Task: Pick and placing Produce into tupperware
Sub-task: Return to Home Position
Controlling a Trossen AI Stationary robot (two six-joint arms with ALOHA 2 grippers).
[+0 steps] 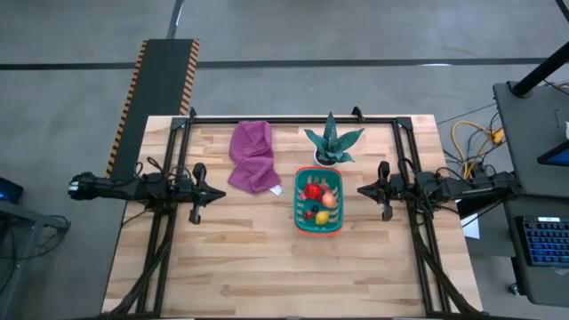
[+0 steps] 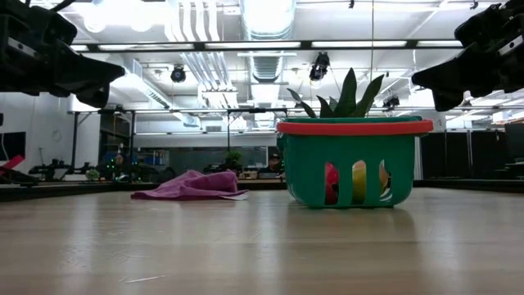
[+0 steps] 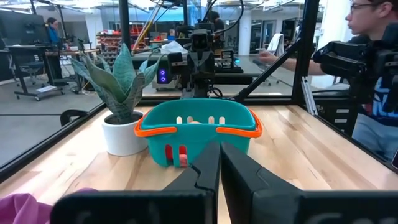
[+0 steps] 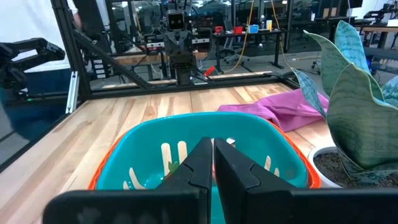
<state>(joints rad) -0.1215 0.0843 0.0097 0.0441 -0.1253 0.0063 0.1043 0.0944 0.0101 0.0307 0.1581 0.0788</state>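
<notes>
The teal tupperware basket with its orange rim [image 1: 339,180] stands on the table right of centre. Inside it lie the produce pieces: a red one [image 1: 313,190], an orange one [image 1: 329,200], a yellow lemon [image 1: 321,216] and small dark bits. In the low view the basket [image 2: 354,164] shows fruit through its slots. My left gripper [image 1: 220,191] hovers shut to the basket's left, above the table. My right gripper [image 1: 361,189] hovers shut just off the basket's right wall. Both wrist views look at the basket [image 3: 196,127] [image 4: 199,149] past shut fingers.
A purple cloth [image 1: 252,156] lies crumpled left of the basket, toward the far edge. A spiky green plant in a white pot [image 1: 331,144] stands just beyond the basket. A person [image 3: 373,62] is past the table's right side. Bare wood spans the near half.
</notes>
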